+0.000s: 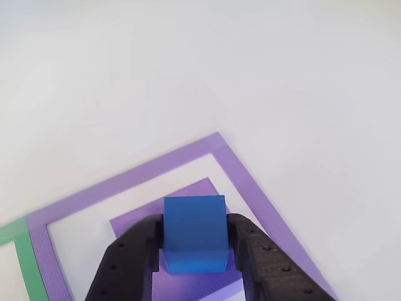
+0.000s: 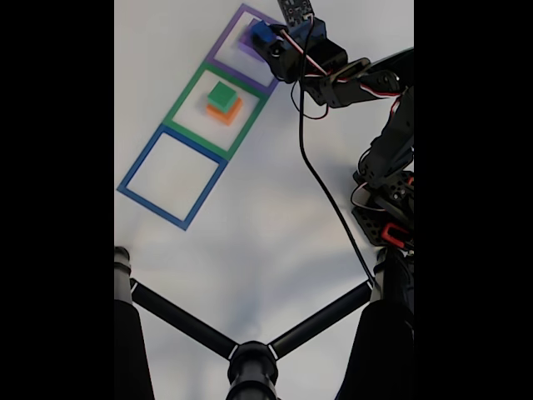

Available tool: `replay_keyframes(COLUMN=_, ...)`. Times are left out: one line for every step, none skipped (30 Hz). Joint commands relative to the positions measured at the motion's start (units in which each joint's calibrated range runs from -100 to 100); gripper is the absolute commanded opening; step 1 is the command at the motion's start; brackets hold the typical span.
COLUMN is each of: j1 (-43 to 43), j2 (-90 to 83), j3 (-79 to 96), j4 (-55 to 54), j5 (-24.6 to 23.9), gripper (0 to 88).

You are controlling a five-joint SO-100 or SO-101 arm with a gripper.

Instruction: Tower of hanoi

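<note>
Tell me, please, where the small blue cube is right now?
The small blue cube sits between the black gripper fingers, over a purple block inside the purple taped square, at the fixed view's top.

Blue cube (image 1: 194,233): smooth, matt, plastic-looking. Gripper (image 1: 195,251) fingers (image 1: 131,257): black matt plastic, faintly ridged. Table (image 1: 188,69): smooth white, matt. Purple square outline (image 1: 241,172): flat matt tape.

Blocks at two of three taped squares

A blue block (image 1: 194,233) is held in the gripper above a flat purple block (image 1: 188,281) inside the purple square (image 1: 244,175) at the far end. In the middle green square (image 2: 188,92), a green block (image 2: 221,95) rests on an orange block (image 2: 226,112); the near blue square (image 2: 143,157) follows.
</note>
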Motion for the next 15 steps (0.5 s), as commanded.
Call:
replay_keyframes(j1=-0.6, j2=-0.9, j3=-2.4, j4=-1.5, j5=0.8, gripper=4.4)
replay_keyframes(j1=-0.6, j2=-0.9, j3=-2.4, j4=-1.4, j5=0.8, gripper=4.0)
replay_keyframes(j1=-0.6, j2=-1.0, j3=-2.4, j4=-1.4, j5=0.8, gripper=3.8)
replay_keyframes(j1=-0.6, j2=-1.2, j3=-2.4, j4=-1.3, j5=0.8, gripper=3.7)
replay_keyframes(j1=-0.6, j2=-1.6, j3=-2.4, j4=-1.1, j5=0.8, gripper=3.7)
replay_keyframes(j1=-0.6, j2=-2.2, j3=-2.4, j4=-0.7, j5=0.8, gripper=3.7)
replay_keyframes(j1=-0.6, j2=-3.2, j3=-2.3, j4=0.2, j5=0.8, gripper=3.6)
replay_keyframes(j1=-0.8, j2=-4.4, j3=-2.2, j4=1.3, j5=0.8, gripper=3.6)
replay_keyframes(j1=-1.1, j2=-6.2, j3=-2.2, j4=3.1, j5=0.8, gripper=3.6)
replay_keyframes(j1=-1.3, j2=-8.2, j3=-2.3, j4=5.5, j5=0.8, gripper=3.5)
replay_keyframes(j1=-1.6, j2=-10.6, j3=-2.5, j4=8.5, j5=0.8, gripper=3.5)
replay_keyframes(j1=-1.9, j2=-13.0, j3=-2.7, j4=11.6, j5=0.8, gripper=3.4)
replay_keyframes(j1=-2.2, j2=-15.9, j3=-3.0, j4=15.4, j5=0.8, gripper=3.4)
replay_keyframes(j1=-2.4, j2=-18.6, j3=-3.5, j4=19.2, j5=0.8, gripper=3.4)
replay_keyframes(j1=-2.8, j2=-21.7, j3=-4.6, j4=24.1, j5=0.8, gripper=3.4)
